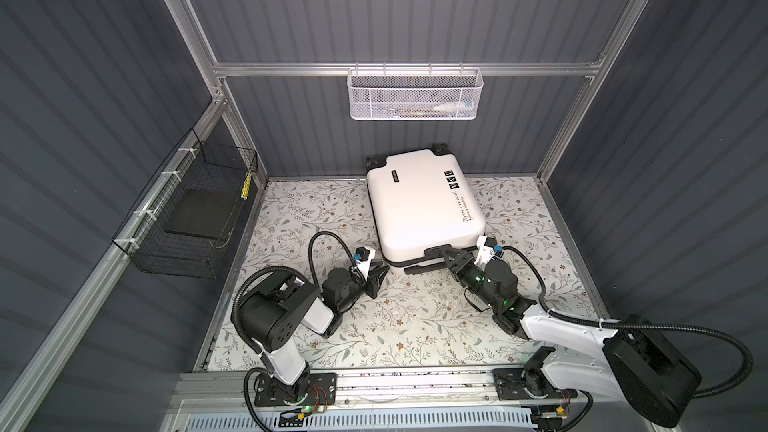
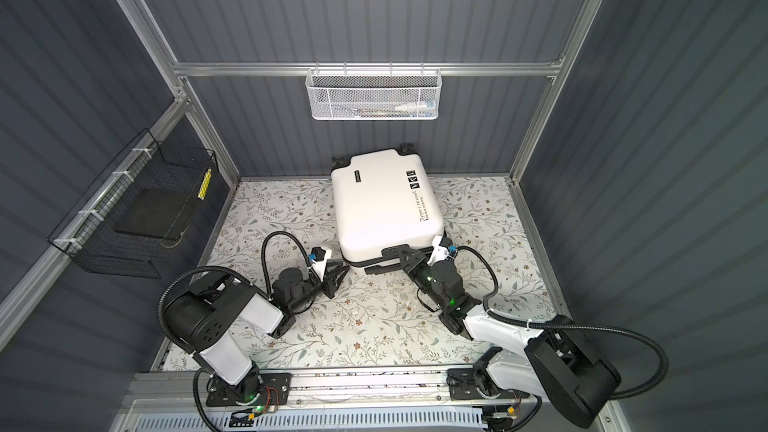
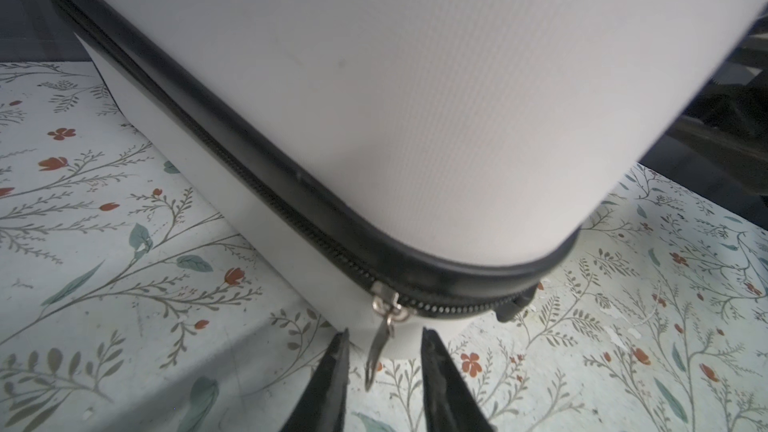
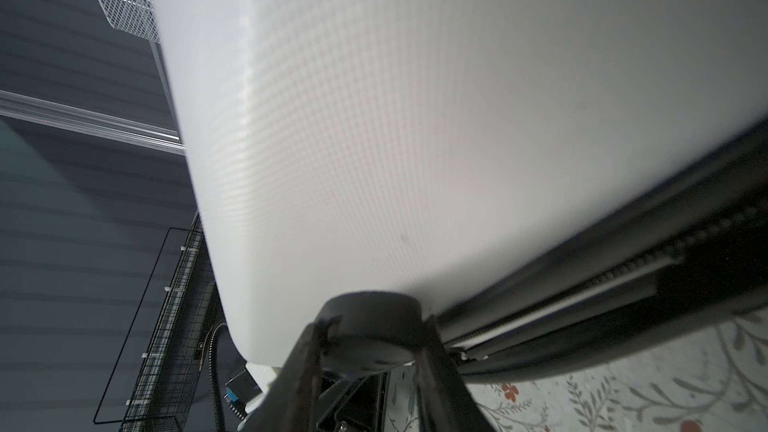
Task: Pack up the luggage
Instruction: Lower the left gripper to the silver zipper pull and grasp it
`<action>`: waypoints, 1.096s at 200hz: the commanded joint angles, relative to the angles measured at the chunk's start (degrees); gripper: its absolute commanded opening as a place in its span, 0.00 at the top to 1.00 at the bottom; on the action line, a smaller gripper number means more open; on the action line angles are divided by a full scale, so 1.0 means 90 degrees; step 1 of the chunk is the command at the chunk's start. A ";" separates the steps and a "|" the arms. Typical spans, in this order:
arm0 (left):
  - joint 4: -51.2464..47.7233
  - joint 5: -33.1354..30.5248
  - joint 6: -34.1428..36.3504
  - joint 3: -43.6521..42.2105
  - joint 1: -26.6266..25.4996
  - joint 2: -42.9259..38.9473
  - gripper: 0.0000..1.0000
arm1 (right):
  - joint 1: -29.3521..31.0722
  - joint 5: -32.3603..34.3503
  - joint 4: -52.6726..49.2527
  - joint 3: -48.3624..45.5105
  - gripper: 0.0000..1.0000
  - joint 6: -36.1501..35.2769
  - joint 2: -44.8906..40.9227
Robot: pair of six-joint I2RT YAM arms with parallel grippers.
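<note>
The left end effector [image 3: 384, 332] has two thin black fingers [image 3: 332, 376] with pointy tips. They are apart. A small shiny metal zipper pull [image 3: 377, 349] hangs between them and touches neither one.

The right end effector [image 4: 374, 324] is clamped on the black handle [image 4: 370, 309] of the suitcase [image 1: 424, 205]. The handle looks round and smooth there.

The suitcase is white and hard, with round corners and tiny dots all over its skin. It lies flat on the worktop [image 1: 415, 326], which has a paper cover with leaves and little red flowers. A black zipper [image 3: 249, 184] with small teeth runs around the side of the suitcase. Black words and small black squares are on its top. Its black wheels [image 1: 440, 147] point at the back wall.

Behind and above the suitcase, a white mesh basket [image 1: 413, 95] hangs on a metal rail. Long thin things lie in it, too blurry to name.

Well apart from the suitcase, on the left arm's side, hangs a black wire basket [image 1: 183, 218]. A flat dark square slab [image 1: 203, 211] lies inside it. A yellow tag [image 1: 247, 184] is on the end nearest the suitcase.
</note>
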 commanded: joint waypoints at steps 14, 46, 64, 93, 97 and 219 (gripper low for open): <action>0.0349 -0.0041 0.0137 0.0205 -0.0032 0.0110 0.73 | 0.0026 0.0025 0.0912 0.0437 0.94 -0.0341 -0.0120; 0.0170 0.0012 0.0164 0.0293 -0.0032 0.0068 0.81 | 0.0026 0.0051 0.0903 0.0417 0.94 -0.0343 -0.0154; 0.0056 0.0009 0.0167 0.0290 -0.0032 0.0018 0.85 | 0.0026 0.0054 0.0903 0.0417 0.94 -0.0341 -0.0163; -0.0079 -0.0071 0.0183 0.0255 -0.0032 -0.0099 0.89 | 0.0029 0.0058 0.0903 0.0407 0.95 -0.0342 -0.0187; -0.0096 -0.0087 0.0179 0.0254 -0.0032 -0.0118 0.90 | 0.0033 0.0055 0.0903 0.0407 0.95 -0.0341 -0.0188; -0.2611 0.0404 0.0599 0.0326 -0.0023 -0.1763 1.00 | 0.0036 0.0091 0.0989 0.0427 0.98 -0.0342 -0.0124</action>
